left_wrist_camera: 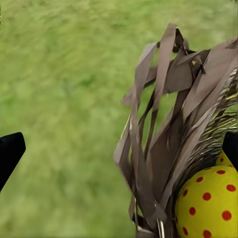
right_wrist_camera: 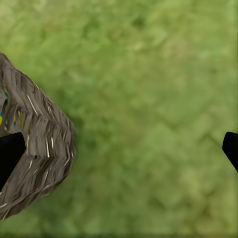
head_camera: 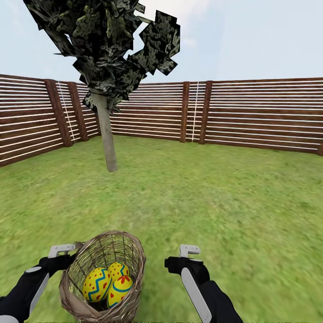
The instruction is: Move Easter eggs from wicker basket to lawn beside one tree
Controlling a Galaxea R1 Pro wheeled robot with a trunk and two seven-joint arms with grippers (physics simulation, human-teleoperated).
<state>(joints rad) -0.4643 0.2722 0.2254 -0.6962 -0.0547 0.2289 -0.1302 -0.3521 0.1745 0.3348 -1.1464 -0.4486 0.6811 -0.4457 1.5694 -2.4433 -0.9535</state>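
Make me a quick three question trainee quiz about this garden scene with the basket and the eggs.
1. How many Easter eggs lie in the wicker basket?
2. True or false: the right hand is holding an egg.
3. Which side of the basket is the left hand on: a) robot's left, b) robot's right?

Key: 1) three; 2) false, it hangs open over the lawn; 3) a.

A brown slatted fence (head_camera: 251,114) with thick posts stands under a pale, hazy sky (head_camera: 251,36).
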